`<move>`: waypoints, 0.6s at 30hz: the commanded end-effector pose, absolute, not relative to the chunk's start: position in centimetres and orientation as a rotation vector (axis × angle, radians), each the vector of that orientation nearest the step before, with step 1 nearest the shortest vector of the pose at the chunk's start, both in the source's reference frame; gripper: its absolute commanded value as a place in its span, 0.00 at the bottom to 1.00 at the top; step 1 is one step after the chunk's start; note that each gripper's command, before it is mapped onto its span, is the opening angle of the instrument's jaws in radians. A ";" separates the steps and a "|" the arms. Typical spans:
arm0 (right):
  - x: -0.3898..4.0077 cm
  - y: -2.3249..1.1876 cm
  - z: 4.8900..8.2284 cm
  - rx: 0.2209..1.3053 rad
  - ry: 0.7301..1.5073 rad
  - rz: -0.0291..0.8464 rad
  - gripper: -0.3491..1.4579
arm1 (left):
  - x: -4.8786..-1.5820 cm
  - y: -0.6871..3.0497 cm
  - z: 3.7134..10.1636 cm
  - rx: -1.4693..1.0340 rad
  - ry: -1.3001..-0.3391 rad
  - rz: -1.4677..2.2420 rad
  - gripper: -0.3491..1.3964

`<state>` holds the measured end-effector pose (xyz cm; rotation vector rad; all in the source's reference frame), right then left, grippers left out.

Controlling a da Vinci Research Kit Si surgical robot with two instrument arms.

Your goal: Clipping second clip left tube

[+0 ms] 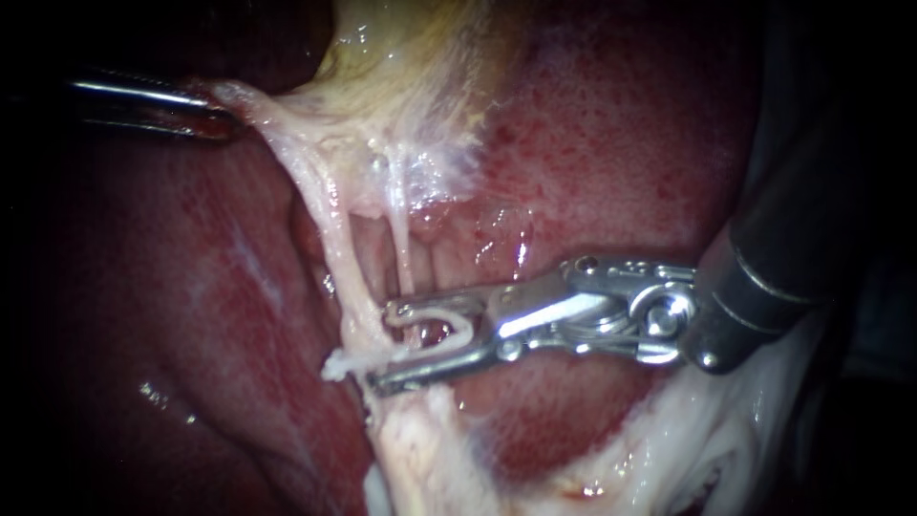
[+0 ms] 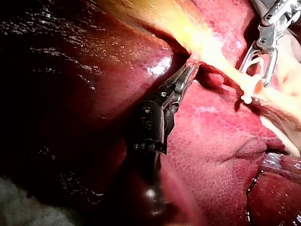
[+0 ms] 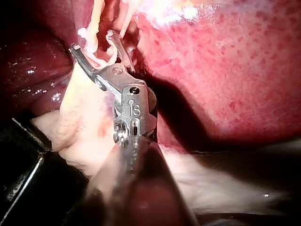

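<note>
Step in hand: seating 2nd clip on left tube (image 1: 336,239); by my read not yet fired. Endoscope: right instrument (image 1: 382,348) enters from 3 o'clock, its tool at centre, tips pointing to 9. Tool part-open, jaws well apart, both bearing on a white clip (image 1: 463,328) carried betw. them; clip legs spread, unlatched. Left tube runs taut from 11 o'clock down to 6; tool tips reach it near centre, lower jaw crossing it. Cannot tell if full tube width sits inside the clip. Thin strand (image 1: 399,244) just beside the tube, on its 3 o'clock side, also drops into the gap. White nub (image 1: 334,365) on tube's 9 o'clock side, at lower jaw tip: seated clip or end of loaded one, cannot tell. Left instrument (image 1: 224,122) at 10 o'clock, tool closed on pale tissue (image 1: 263,110) below gallbladder (image 1: 401,48), giving tension. Next move, judged: push tips past tube's far edge, check only left tube is enclosed, then squeeze square across. Surface: liver (image 1: 611,143) wet, glossy, soft; pale fat (image 1: 669,449) at 5 o'clock. Room: tight, liver close both sides, dark beyond; no counter seen.
</note>
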<state>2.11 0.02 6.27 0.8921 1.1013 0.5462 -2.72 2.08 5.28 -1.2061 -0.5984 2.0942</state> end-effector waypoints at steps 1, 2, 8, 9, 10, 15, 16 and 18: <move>2.12 0.02 6.27 0.892 1.101 0.547 0.47 | -2.72 2.08 5.28 -1.206 -0.599 2.094 0.00; 2.14 0.02 6.27 0.892 1.101 0.548 0.47 | -2.72 2.08 5.28 -1.206 -0.599 2.094 0.00; 2.22 0.03 6.25 0.919 1.091 0.593 0.47 | -2.72 2.08 5.29 -1.206 -0.599 2.094 0.00; 2.23 0.04 6.25 0.933 1.087 0.606 0.47 | -2.72 2.08 5.29 -1.206 -0.599 2.094 0.00; 2.23 0.04 6.24 0.937 1.088 0.612 0.47 | -2.72 2.08 5.29 -1.206 -0.599 2.094 0.00; 2.24 0.07 6.21 0.988 1.063 0.639 0.47 | -2.72 2.08 5.29 -1.206 -0.598 2.094 0.00; 2.24 0.08 6.19 1.001 1.058 0.643 0.46 | -2.72 2.08 5.29 -1.206 -0.598 2.094 0.00; 2.23 0.12 6.16 1.033 1.044 0.650 0.46 | -2.73 2.08 5.29 -1.206 -0.598 2.094 0.00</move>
